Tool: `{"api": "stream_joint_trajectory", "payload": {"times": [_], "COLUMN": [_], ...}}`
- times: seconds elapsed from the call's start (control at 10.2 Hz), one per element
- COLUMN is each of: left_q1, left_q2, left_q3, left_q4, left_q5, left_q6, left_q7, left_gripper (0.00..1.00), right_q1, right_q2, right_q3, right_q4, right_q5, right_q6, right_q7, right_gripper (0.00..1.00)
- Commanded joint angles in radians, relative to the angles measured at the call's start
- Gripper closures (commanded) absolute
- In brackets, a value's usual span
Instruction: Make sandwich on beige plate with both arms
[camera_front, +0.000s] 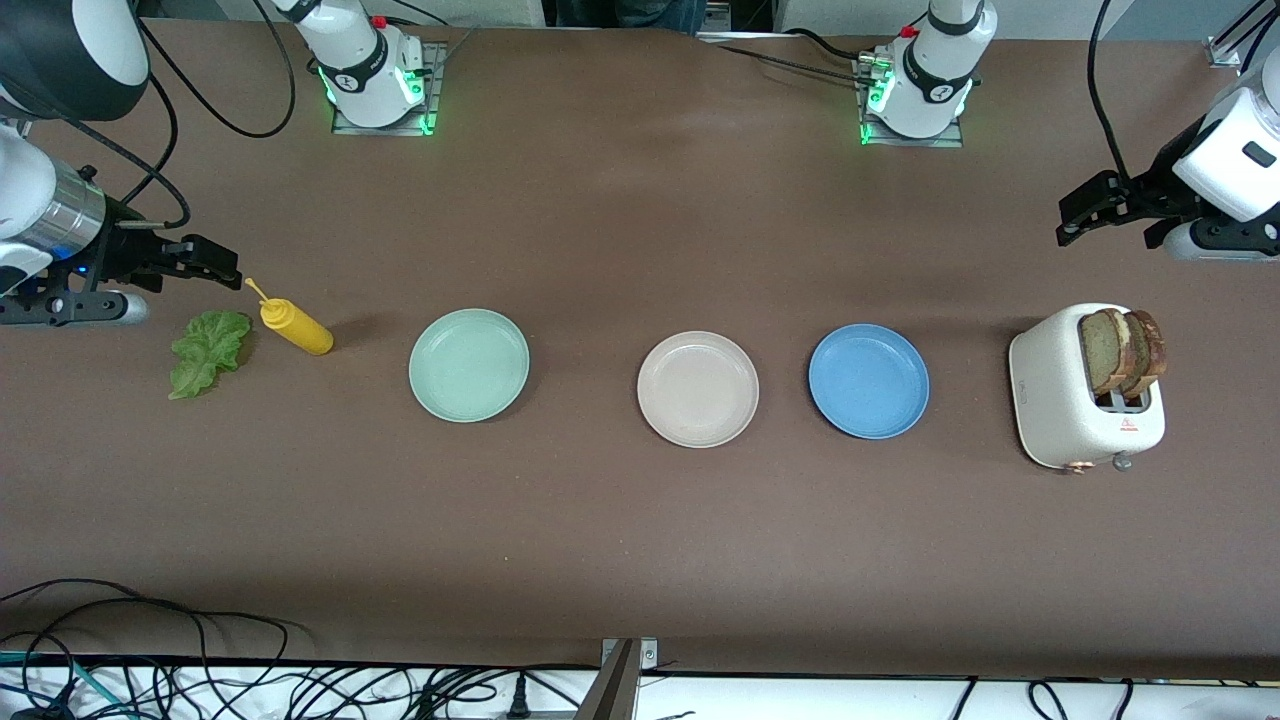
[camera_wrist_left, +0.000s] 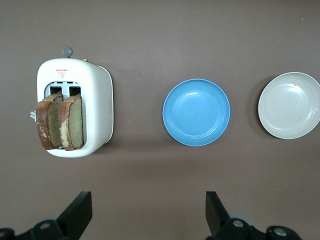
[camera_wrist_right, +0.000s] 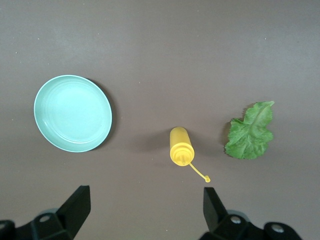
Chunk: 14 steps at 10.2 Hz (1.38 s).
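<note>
Sitting empty at frame centre: round pale beige plate (camera_front: 697, 388); two crusted tan bread slices (camera_front: 1122, 352) standing in white toaster (camera_front: 1060, 400) at right; frilly green lettuce leaf (camera_front: 209, 351) lying at left; hovering spread wide, holding nothing: left gripper (camera_wrist_left: 148, 214) upper right, right gripper (camera_wrist_right: 146, 211) far left.

beige plate (camera_front: 697, 388) – flanked by plates

Mint-green plate (camera_front: 469, 364), blue plate (camera_front: 868, 380), yellow squeeze bottle (camera_front: 295, 326), white toaster (camera_front: 1070, 395)

brown matte table (camera_front: 620, 550) fills most of view, w/ black cables (camera_front: 200, 680) tangled along its edge nearest the front camera.
</note>
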<state>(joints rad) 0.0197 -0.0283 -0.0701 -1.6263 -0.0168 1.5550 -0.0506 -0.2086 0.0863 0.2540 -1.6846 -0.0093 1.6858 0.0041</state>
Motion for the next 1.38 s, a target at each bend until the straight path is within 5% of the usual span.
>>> {"api": "stream_joint_trajectory", "payload": {"times": [0.0, 1.28], "left_q1": [0.005, 0.006], "left_q2": [0.004, 0.004], "left_q3": [-0.004, -0.002], "left_q4": [0.014, 0.014], "left_q5": [-0.014, -0.014], "left_q6": [-0.015, -0.013], "left_q7": [0.021, 0.023], "left_gripper": [0.00, 0.00], "right_q1": [-0.012, -0.029], "right_q2": [0.007, 0.073], "right_q3": [0.013, 0.007], "right_q4": [0.029, 0.100], "right_q5": [0.005, 0.002], "right_q6": [-0.012, -0.026], "right_q7": [0.002, 0.008], "right_gripper": [0.00, 0.00]}}
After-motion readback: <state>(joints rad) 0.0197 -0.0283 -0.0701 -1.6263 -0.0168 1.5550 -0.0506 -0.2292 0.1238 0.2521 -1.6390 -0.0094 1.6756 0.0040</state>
